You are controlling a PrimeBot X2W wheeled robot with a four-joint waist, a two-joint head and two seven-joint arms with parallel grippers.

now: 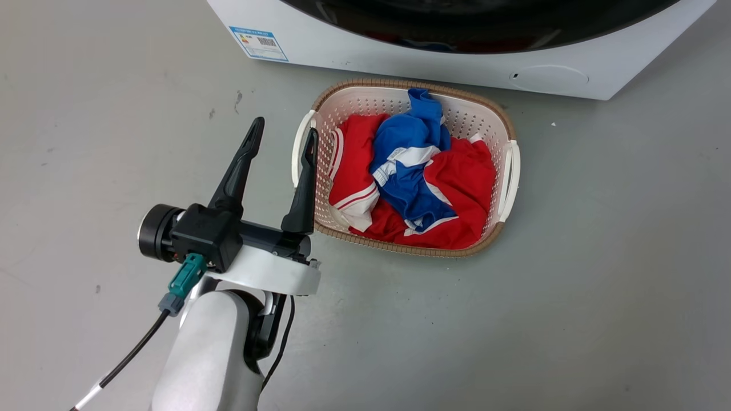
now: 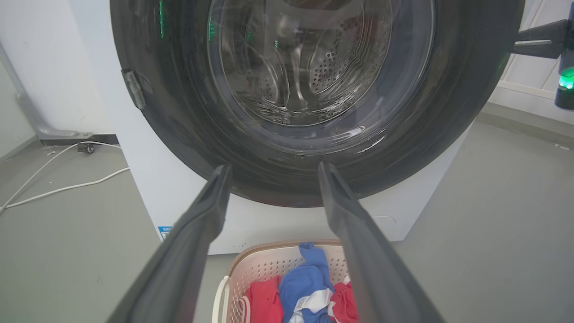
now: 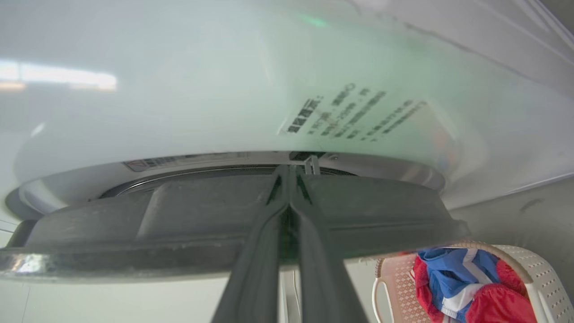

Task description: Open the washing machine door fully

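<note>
A white front-loading washing machine (image 1: 400,54) stood on the grey floor (image 1: 599,285), and its large round glossy black door (image 2: 453,112), with a clear glass bowl at the centre, filled most of its front. Before it sat a cream perforated plastic basket with a brown woven rim (image 1: 365,105), holding a crumpled red garment (image 1: 471,171) with a blue one (image 1: 408,137) on top. The left gripper (image 1: 284,129) hovered by the basket's left handle, fingers spread wide, apart from the door. The right gripper (image 3: 291,172) had its fingers pressed together, tips at the door's rim.
</note>
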